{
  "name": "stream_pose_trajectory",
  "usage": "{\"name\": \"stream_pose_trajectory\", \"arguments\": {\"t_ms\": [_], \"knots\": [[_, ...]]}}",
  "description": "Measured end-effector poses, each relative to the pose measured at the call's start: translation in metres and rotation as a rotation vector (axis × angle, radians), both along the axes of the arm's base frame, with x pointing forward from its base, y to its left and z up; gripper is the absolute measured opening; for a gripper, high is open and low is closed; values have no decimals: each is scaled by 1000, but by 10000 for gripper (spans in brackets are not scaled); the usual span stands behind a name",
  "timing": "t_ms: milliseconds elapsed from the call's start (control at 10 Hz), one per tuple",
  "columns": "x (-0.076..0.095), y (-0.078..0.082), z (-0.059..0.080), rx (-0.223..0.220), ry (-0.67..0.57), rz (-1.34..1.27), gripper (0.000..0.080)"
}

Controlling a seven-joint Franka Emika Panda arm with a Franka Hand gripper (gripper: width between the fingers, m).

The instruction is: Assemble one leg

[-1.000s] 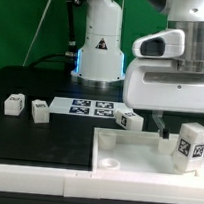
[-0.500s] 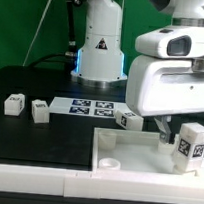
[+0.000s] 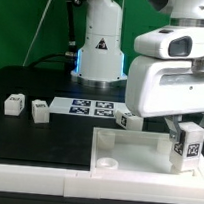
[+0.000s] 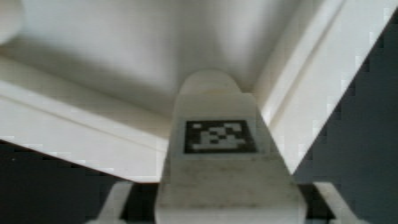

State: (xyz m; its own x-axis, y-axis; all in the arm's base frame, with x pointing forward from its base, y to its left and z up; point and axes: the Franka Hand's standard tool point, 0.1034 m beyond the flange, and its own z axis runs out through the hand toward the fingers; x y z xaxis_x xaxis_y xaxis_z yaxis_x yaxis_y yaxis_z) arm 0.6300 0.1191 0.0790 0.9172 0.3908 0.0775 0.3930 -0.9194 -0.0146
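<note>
White leg (image 3: pixel 189 146) clamped between the two fingers (image 4: pixel 132 206).

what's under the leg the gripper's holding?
The leg, held in the gripper, is over the white panel, near its raised rim corner. The leg's lower end covers the spot beneath, so contact or any hole there cannot be seen.

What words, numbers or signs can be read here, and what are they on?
No words or numbers can be read.
Triangle sign on the robot's white base: too small to read.
Black-and-white square patterns, no letters: on the leg, the marker board and the loose blocks.
</note>
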Motion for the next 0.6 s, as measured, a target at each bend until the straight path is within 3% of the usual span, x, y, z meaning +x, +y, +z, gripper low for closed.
{"name": "stream_pose_trajectory", "arguments": {"t_ms": [300,600], "knots": [[-1,1,-1,11,10,-161,291],[-2,1,-2,34,27,-632,291]]}}
